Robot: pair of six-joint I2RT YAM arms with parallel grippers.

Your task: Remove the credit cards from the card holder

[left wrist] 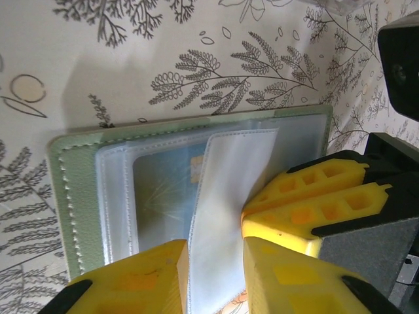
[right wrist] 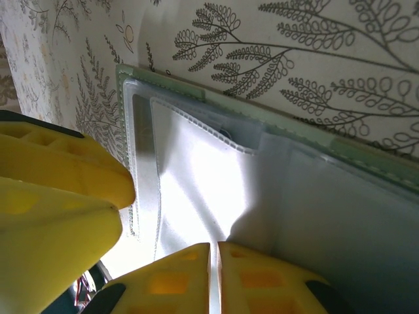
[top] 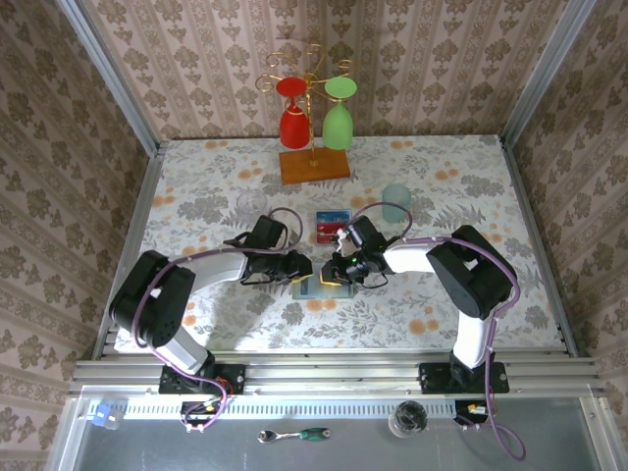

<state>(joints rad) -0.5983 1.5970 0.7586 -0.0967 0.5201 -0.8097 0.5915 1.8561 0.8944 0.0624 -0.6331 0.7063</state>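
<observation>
The card holder (top: 316, 287) lies open on the flowered table between my two grippers, pale green edge (left wrist: 72, 196) (right wrist: 353, 154) outward, clear sleeves fanned up. A pale blue card (left wrist: 163, 190) sits inside one sleeve. Red and blue credit cards (top: 334, 226) lie on the table just behind the holder. My left gripper (top: 299, 267) (left wrist: 216, 275) is open, a clear sleeve (left wrist: 229, 196) standing loose between its fingers. My right gripper (top: 334, 270) (right wrist: 214, 275) is shut on the edge of a clear sleeve (right wrist: 203, 190). Each wrist view also shows the other gripper's yellow fingers (left wrist: 308, 203) (right wrist: 59, 196) close by.
A wooden base (top: 314, 165) with a wire rack holding a red glass (top: 294, 126) and a green glass (top: 338, 123) stands at the back. A pale teal cup (top: 396, 202) is right of the cards, a clear glass (top: 251, 204) left of them.
</observation>
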